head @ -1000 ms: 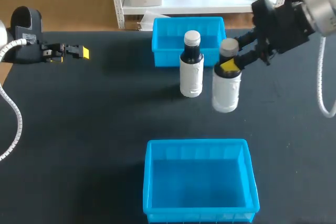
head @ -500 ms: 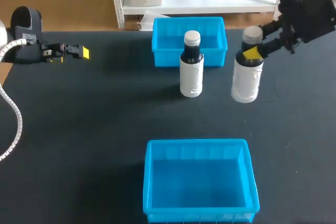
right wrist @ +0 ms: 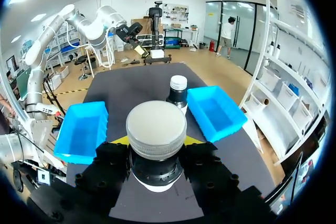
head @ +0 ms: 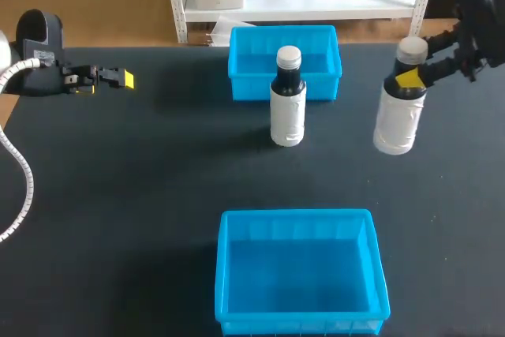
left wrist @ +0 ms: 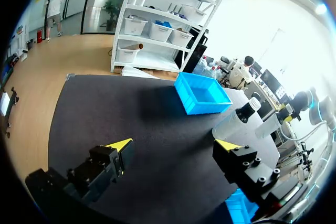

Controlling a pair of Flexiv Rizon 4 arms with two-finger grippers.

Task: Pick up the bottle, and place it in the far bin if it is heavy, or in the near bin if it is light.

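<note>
The right gripper (head: 412, 78) is clamped on the neck of the bottle (head: 396, 120) hanging beneath its tips — held that high, the body could swing or slip out, or clip the second bottle (head: 288, 108) standing ahead of the gripper before the far bin (head: 246, 88).

No writing can be read; the white labels (head: 288, 120) on the standing bottle (head: 289, 76) before the far bin (head: 246, 88) and on the held bottle (head: 397, 94) look plain.
</note>
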